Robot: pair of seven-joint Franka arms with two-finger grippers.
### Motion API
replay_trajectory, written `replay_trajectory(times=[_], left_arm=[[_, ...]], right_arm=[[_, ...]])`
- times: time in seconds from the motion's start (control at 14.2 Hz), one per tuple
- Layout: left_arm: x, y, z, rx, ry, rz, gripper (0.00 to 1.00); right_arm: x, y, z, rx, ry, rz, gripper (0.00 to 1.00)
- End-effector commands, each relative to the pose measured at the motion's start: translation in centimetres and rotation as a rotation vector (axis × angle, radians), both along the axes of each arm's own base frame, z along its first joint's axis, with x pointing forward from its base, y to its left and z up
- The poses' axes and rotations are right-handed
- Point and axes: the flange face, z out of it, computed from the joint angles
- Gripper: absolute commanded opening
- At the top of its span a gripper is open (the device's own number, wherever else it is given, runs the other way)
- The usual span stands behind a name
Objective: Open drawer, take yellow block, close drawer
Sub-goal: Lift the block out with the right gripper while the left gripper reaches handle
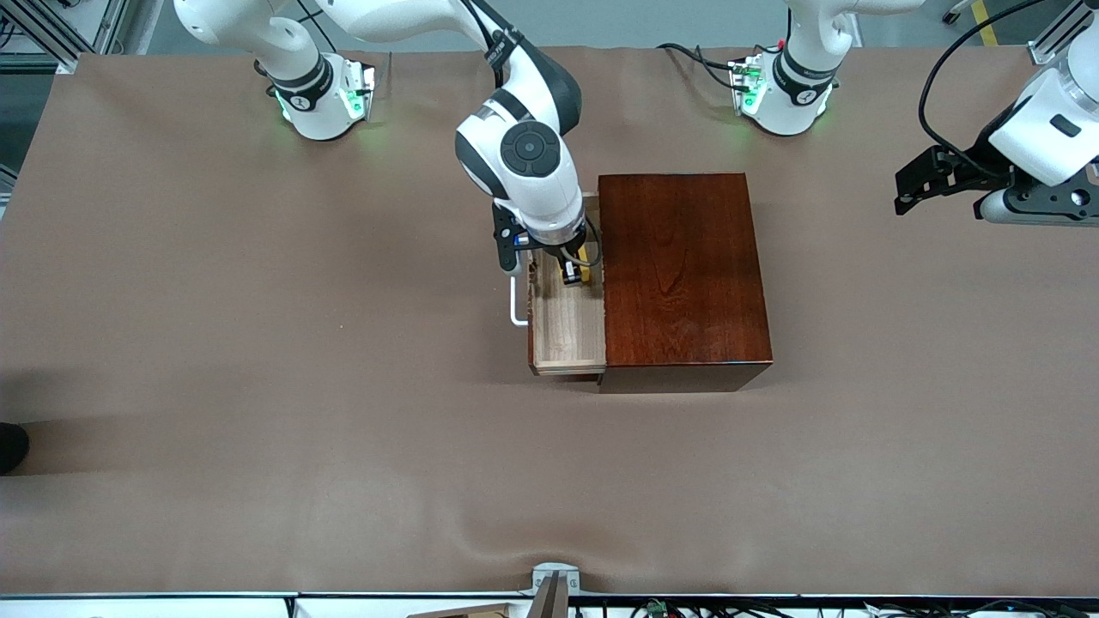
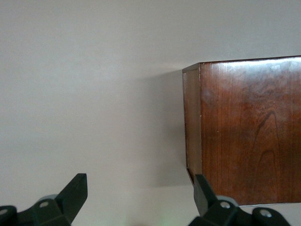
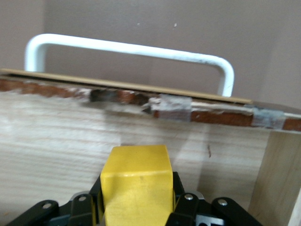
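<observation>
The dark reddish-brown wooden box stands mid-table. Its pale wood drawer is pulled out toward the right arm's end, its white bar handle on the outer face. My right gripper is down inside the drawer, shut on the yellow block. In the right wrist view the block sits between the black fingers, with the drawer's front wall and handle ahead. My left gripper is open and empty, up at the left arm's end, and waits.
The brown cloth-covered table spreads all round the box. In the left wrist view the box shows by the open left gripper. A grey bracket sits at the table edge nearest the camera.
</observation>
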Motion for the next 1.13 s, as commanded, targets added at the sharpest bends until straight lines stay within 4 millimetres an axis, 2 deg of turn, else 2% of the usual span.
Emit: replay_trajectory(times=[0.0,0.14,0.28,0.42,0.49,0.78,0.92,1.06], left_arm=[[-0.2,0.2,0.4,0.02,0.001,-0.019,1.0],[-0.3,-0.3,0.6,0.02,-0.003,-0.014,1.0],[-0.6,-1.8,0.5,0.021,0.004,-0.035,1.0],[-0.6,-2.0,0.5,0.012,0.004,-0.039,1.0],[-0.5,-2.5,0.3,0.008,0.009,-0.047,1.0],[-1.0,-6.5,-0.5,0.014,0.024,-0.061,1.0],[-1.4,-9.9,-1.2,0.016,0.029,-0.077,1.0],[-1.7,-13.2,-2.8,0.025,0.05,-0.049,1.0]], right_arm=[[1.1,-0.5,1.5,0.005,-0.006,-0.013,0.0],[1.5,-0.8,2.4,-0.008,0.007,-0.011,0.0],[2.0,-1.5,3.0,-0.027,0.021,0.001,0.0],[2.9,-2.4,3.9,-0.029,0.021,0.017,0.0],[3.4,-2.8,4.9,-0.028,0.017,0.016,0.0],[5.5,-5.1,7.9,-0.019,0.019,0.048,0.0],[6.4,-6.7,9.5,-0.011,0.006,0.075,0.0],[7.3,-8.1,11.0,0.001,-0.019,0.092,0.0]])
